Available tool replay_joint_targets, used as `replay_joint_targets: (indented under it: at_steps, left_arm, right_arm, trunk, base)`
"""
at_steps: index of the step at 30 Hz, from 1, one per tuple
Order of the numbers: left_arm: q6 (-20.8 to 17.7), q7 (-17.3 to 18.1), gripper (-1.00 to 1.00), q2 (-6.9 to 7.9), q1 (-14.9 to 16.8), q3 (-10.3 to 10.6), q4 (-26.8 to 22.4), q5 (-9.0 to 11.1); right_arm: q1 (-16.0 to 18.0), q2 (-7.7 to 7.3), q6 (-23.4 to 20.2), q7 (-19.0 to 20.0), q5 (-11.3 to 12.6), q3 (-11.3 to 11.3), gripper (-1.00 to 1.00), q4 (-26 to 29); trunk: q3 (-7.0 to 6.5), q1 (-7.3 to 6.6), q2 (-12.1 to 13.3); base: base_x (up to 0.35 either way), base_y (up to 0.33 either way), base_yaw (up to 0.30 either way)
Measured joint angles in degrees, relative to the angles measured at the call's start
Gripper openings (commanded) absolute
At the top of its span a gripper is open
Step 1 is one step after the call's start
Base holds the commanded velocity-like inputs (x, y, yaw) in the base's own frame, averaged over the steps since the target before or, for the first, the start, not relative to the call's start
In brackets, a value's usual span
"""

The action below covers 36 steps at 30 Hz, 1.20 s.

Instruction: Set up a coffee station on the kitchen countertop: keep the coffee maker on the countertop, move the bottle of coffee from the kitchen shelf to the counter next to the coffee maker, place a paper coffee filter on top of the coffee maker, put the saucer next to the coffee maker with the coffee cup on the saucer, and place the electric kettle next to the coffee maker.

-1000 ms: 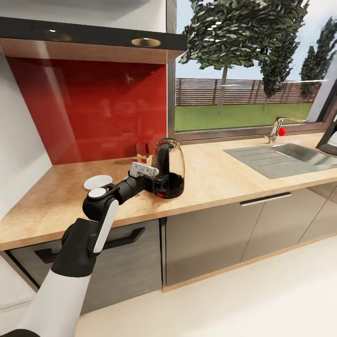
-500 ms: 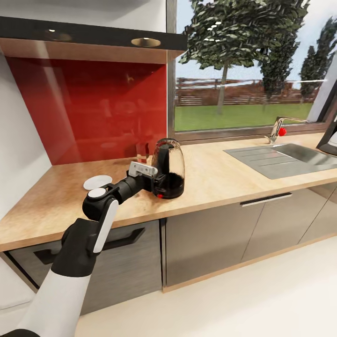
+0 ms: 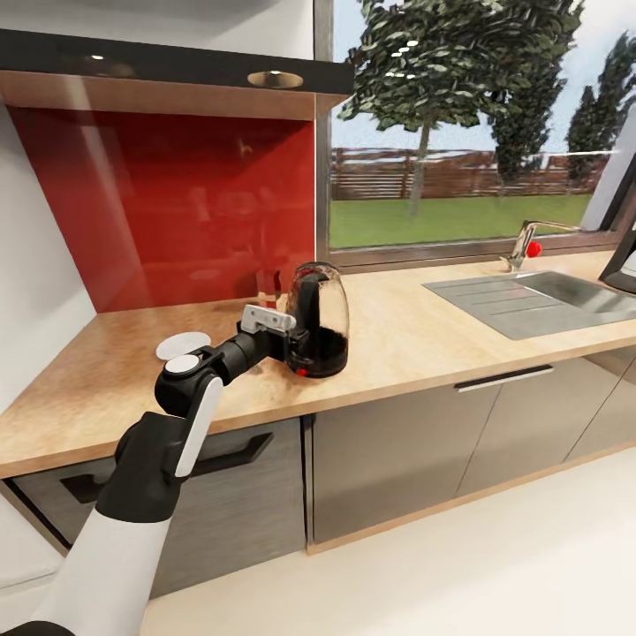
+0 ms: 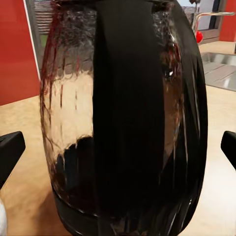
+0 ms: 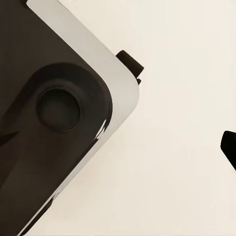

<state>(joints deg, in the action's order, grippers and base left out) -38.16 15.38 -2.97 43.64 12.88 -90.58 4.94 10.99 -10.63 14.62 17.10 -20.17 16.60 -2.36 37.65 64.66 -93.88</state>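
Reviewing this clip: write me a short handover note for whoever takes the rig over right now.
Left gripper: open, a finger either side of the kettle at its handle, not yet closed.
Right gripper: open, holding nothing, over pale floor.
Kettle stands upright on the countertop; saucer lies bare near the left arm; coffee maker at the far right, past the sink.
Done: nothing visibly.
Left: grip kettle, carry it to the coffee maker; saucer, cup, filter, bottle.

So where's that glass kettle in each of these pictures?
Head view: the electric kettle stands mid-counter, left of the sink, at the left claw.
Left wrist view: it looms close, between the claw's fingertips.
Right wrist view: not in it.
Shared landmark: the red-knobbed tap.
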Motion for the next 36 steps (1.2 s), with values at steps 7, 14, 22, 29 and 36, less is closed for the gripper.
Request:
replay_joint_targets:
  at_steps: [7, 14, 22, 29, 36]
  left_arm:
    - [0.0, -0.3, 1.00, 0.00, 0.0, 0.0, 0.0, 0.0]
    - [0.0, -0.4, 1.00, 0.00, 0.0, 0.0, 0.0, 0.0]
    - [-0.1, -0.4, 1.00, -0.07, 0.0, 0.0, 0.1, -0.1]
    - [-0.1, -0.4, -1.00, -0.15, 0.0, 0.0, 0.1, 0.2]
    - [-0.2, -0.4, -1.00, -0.18, 0.0, 0.0, 0.1, 0.5]
  right_arm:
    - [0.0, 0.00, 0.0, 0.0, 0.0, 0.0, 1.00, 0.0]
    - [0.0, 0.00, 0.0, 0.0, 0.0, 0.0, 1.00, 0.0]
    - [0.0, 0.00, 0.0, 0.0, 0.0, 0.0, 1.00, 0.0]
    - [0.0, 0.00, 0.0, 0.0, 0.0, 0.0, 1.00, 0.0]
    - [0.0, 0.00, 0.0, 0.0, 0.0, 0.0, 1.00, 0.0]
  trunk:
    - [0.00, 0.00, 0.0]
    - [0.00, 0.00, 0.0]
    - [0.00, 0.00, 0.0]
    - [0.00, 0.00, 0.0]
    - [0.00, 0.00, 0.0]
  base:
    - [0.008, 0.000, 0.000]
    - [0.001, 0.000, 0.000]
    - [0.000, 0.000, 0.000]
    - [0.000, 0.000, 0.000]
    - [0.000, 0.000, 0.000]
